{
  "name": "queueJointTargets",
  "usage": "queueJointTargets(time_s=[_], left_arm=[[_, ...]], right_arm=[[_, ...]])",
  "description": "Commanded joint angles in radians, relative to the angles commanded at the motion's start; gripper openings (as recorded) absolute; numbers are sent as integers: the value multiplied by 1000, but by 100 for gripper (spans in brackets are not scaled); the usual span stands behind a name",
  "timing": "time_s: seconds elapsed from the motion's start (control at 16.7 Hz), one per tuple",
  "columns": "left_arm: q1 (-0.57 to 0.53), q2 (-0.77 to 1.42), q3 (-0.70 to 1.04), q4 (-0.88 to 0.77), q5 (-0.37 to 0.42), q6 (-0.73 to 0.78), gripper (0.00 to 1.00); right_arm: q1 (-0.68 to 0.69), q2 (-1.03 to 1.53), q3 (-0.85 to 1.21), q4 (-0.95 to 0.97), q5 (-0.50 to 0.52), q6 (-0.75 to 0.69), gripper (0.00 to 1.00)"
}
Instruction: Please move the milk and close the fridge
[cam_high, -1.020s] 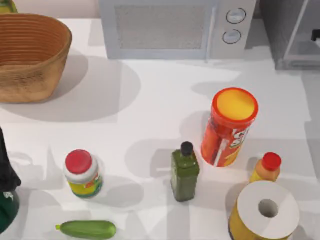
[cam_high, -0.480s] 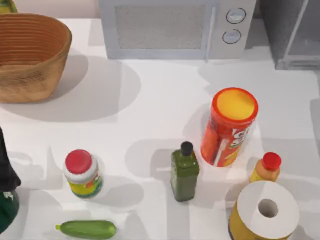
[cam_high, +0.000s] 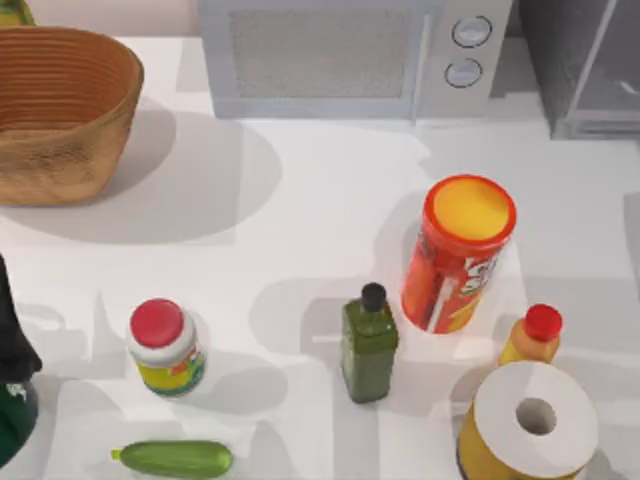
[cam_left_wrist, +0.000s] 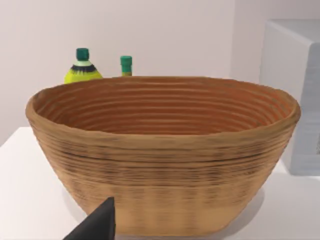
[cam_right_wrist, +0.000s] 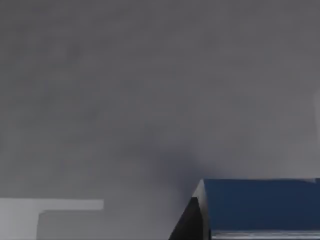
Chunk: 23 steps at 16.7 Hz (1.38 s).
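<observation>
The milk (cam_right_wrist: 260, 202) appears in the right wrist view as a blue carton top, close up against a plain grey surface. My right gripper (cam_right_wrist: 250, 232) is shut on the milk, with one dark finger (cam_right_wrist: 189, 222) lying against the carton's side. The fridge (cam_high: 585, 70) is a grey cabinet at the table's back right corner, and its framed glassy door stands ajar. My left arm (cam_high: 12, 380) rests at the table's left edge, facing the woven basket (cam_left_wrist: 160, 155).
A microwave (cam_high: 340, 55) stands at the back. An orange chips can (cam_high: 460, 250), a green bottle (cam_high: 369, 345), a red-capped jar (cam_high: 165, 345), a cucumber (cam_high: 175, 458), a small yellow bottle (cam_high: 533, 335) and a white roll (cam_high: 530, 418) crowd the front. The basket (cam_high: 55, 110) sits back left.
A dark part of my right gripper, visible at the fridge on the top view's right edge a second ago, has left that view. Shadows near the fridge shifted. The table objects stayed put.
</observation>
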Motion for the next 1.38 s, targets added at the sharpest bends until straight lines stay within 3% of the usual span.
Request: queueJointTargets(time_s=[0.6,1.38], left_arm=[[0,0,0,0,0,0,100],[0,0,0,0,0,0,100]], right_arm=[[0,0,0,0,0,0,0],[0,0,0,0,0,0,98]])
